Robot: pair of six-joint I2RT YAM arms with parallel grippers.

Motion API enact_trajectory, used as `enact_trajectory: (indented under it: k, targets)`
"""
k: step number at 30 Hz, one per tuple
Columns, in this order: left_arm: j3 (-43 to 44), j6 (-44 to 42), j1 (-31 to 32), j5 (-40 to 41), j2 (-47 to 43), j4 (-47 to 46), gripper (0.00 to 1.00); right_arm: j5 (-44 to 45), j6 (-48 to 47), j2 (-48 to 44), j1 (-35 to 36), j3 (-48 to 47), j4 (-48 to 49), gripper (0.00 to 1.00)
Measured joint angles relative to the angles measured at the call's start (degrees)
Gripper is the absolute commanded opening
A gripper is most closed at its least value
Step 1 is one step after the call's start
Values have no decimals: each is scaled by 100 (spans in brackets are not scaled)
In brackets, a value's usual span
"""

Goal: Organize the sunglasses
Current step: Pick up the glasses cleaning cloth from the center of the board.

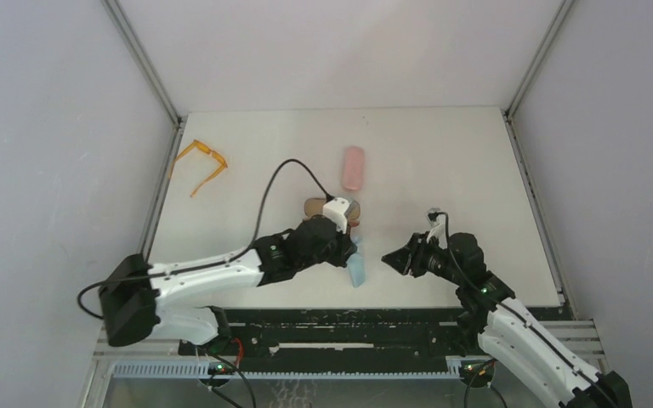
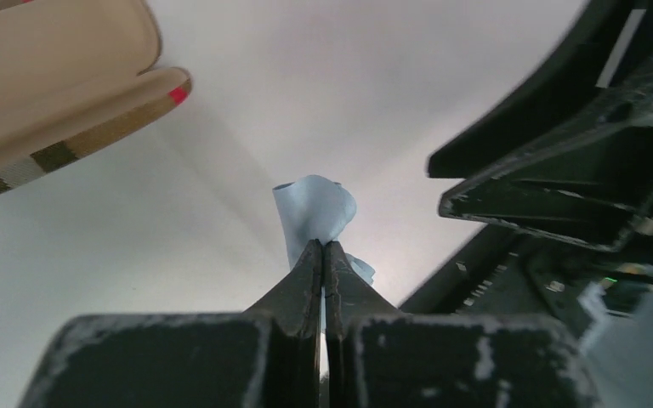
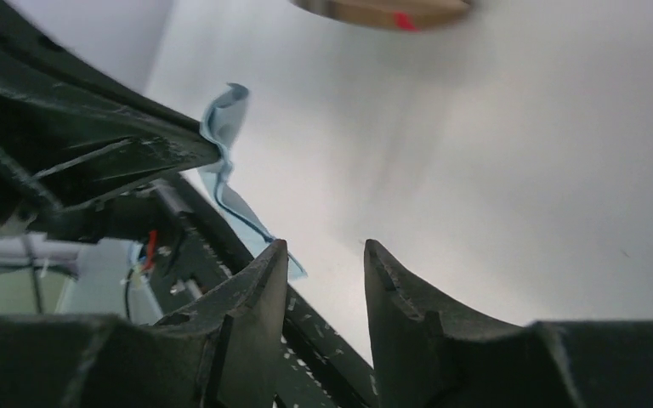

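Observation:
The orange-framed sunglasses [image 1: 201, 161] lie unfolded at the table's far left edge, well away from both arms. My left gripper [image 1: 353, 249] [image 2: 323, 246] is shut on a light-blue cloth [image 1: 357, 268] [image 2: 315, 208], which stands up crumpled past its tips near the table's front. My right gripper [image 1: 388, 257] [image 3: 325, 248] is open and empty, pointing left at the cloth [image 3: 225, 127] from a short distance, apart from it.
An open brown case [image 1: 316, 206] [image 2: 59, 76] with a cream lining lies just behind the left gripper, partly hidden by it. A pink case [image 1: 354, 167] lies farther back at the centre. The black rail [image 1: 349, 323] runs along the near edge.

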State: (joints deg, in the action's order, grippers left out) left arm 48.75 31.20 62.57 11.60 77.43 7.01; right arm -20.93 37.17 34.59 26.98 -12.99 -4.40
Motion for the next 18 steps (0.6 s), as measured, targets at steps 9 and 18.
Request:
enact_trajectory:
  k: [9, 18]
  targets:
    - [-1464, 15, 0, -767, -2555, -1447, 0, -1176, -114, -1373, 129, -76, 1073, 44]
    - [-1517, -249, 0, -903, -3571, -1491, 0, -435, -151, -437, 1781, -1412, 1222, 41]
